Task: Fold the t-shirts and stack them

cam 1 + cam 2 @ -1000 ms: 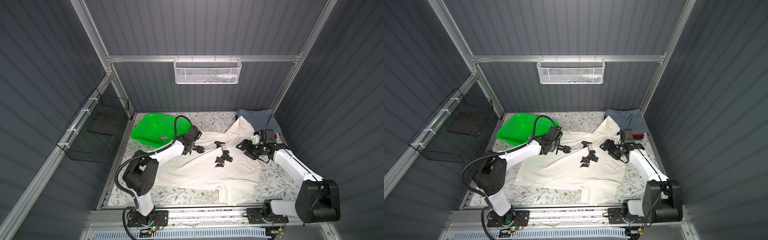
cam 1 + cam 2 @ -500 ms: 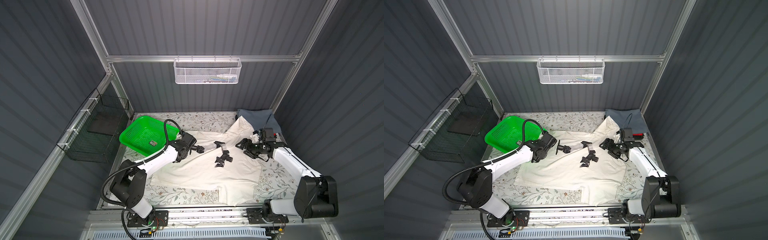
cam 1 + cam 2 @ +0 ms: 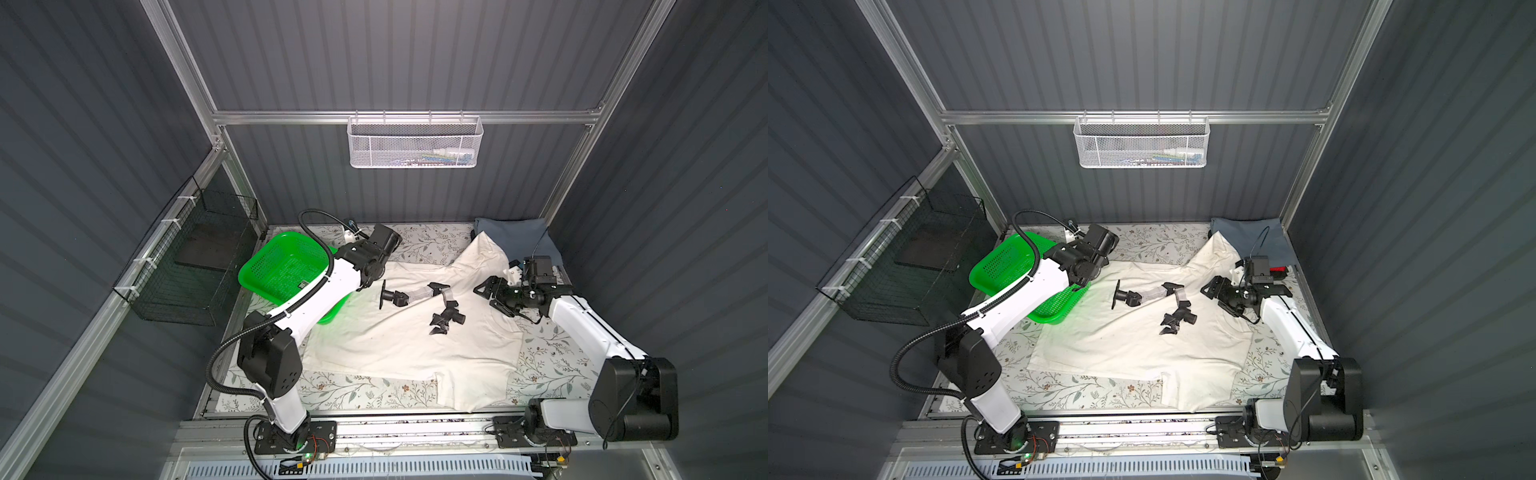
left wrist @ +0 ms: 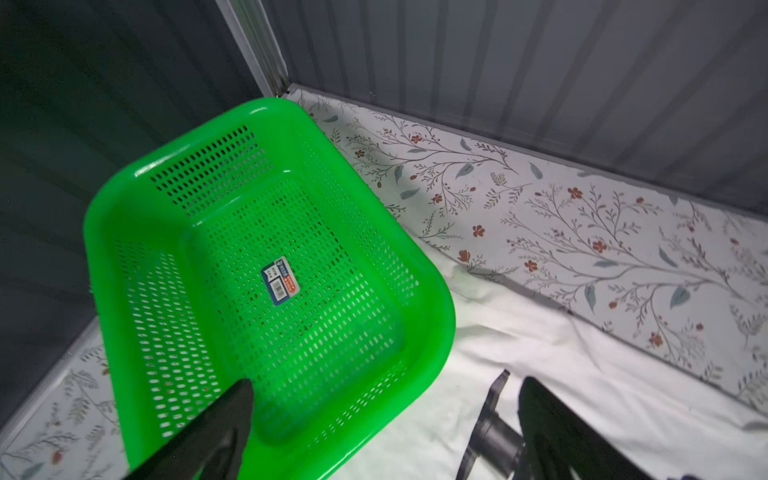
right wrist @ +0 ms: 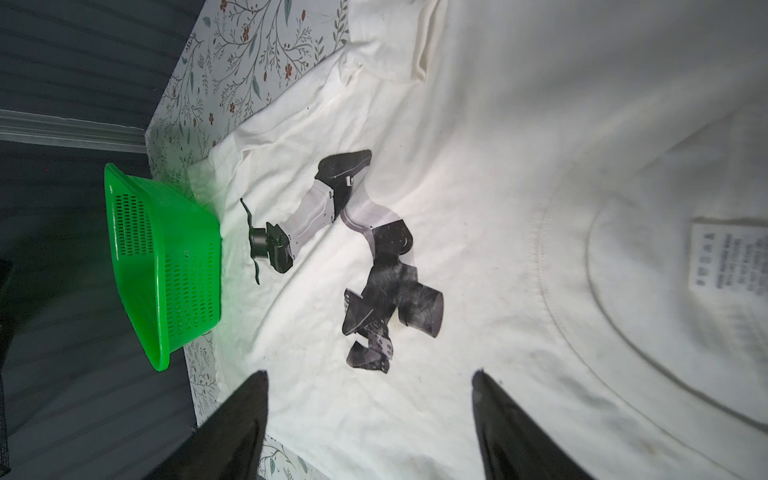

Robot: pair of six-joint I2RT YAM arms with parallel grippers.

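1. The cream-white tee (image 3: 407, 345) lies spread out, print side up, across the middle of the desk (image 3: 415, 245). It is unfolded and creased.
2. The black-and-grey robot-arm print (image 3: 419, 301) faces up. The neck opening points to the right side, and the neck label (image 5: 723, 262) shows in the right wrist view.
3. One sleeve (image 3: 469, 386) reaches the front edge of the desk. The other sleeve runs up to the back right corner and overlaps the folded slate grey-blue tee (image 3: 515, 237).
4. A sliver of a red tee (image 3: 1278, 269) shows beside the slate one, behind the right wrist.
5. The right gripper (image 3: 492, 297) sits over the collar area of the cream-white tee. Its jaws are parted with nothing between them. It does not touch the cloth.
6. The left gripper (image 4: 385, 382) is above the left edge of the tee. Its jaws are spread wide and hold nothing.
7. The green basket (image 3: 266, 266) stands at the back left and touches the tee's left edge. It contains only a sticker.
8. A white mesh basket (image 3: 413, 145) hangs on the back wall. A black wire basket (image 3: 195, 270) hangs on the left wall.
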